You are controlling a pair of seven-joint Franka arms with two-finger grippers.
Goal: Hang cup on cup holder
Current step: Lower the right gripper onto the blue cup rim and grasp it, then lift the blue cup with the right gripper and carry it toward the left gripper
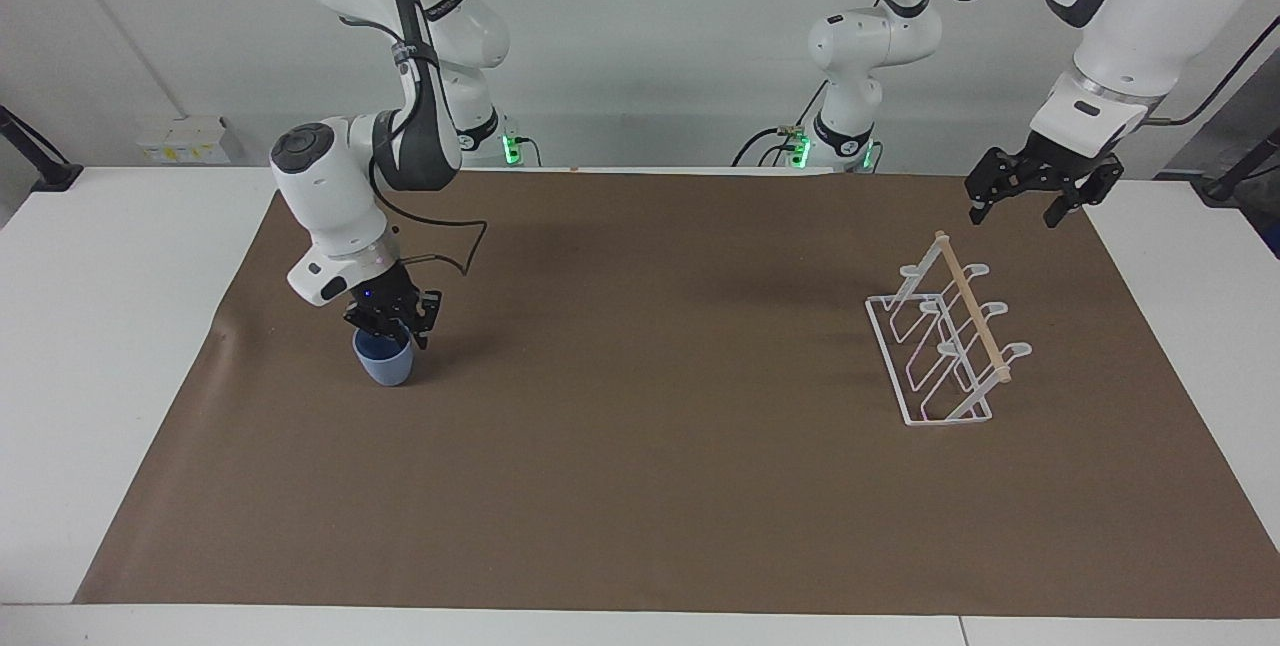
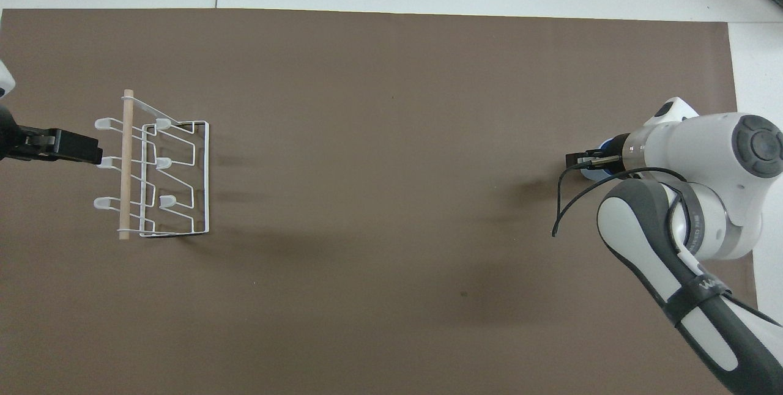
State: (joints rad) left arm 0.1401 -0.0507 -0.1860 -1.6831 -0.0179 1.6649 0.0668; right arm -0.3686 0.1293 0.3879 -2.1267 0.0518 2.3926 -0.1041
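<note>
The light blue cup (image 1: 383,363) stands upright on the brown mat toward the right arm's end of the table. My right gripper (image 1: 392,334) reaches down into its mouth, its fingers drawn together on the cup's rim. From overhead only a sliver of the cup (image 2: 588,170) shows under the right gripper (image 2: 578,159). The white wire cup holder (image 1: 970,321) with its wooden dowel stands toward the left arm's end. My left gripper (image 1: 1030,198) hangs open in the air beside the cup holder (image 2: 126,162), holding nothing.
A brown mat (image 1: 650,446) covers most of the white table. The right arm's black cable (image 2: 560,199) loops out over the mat next to the cup. The left arm waits.
</note>
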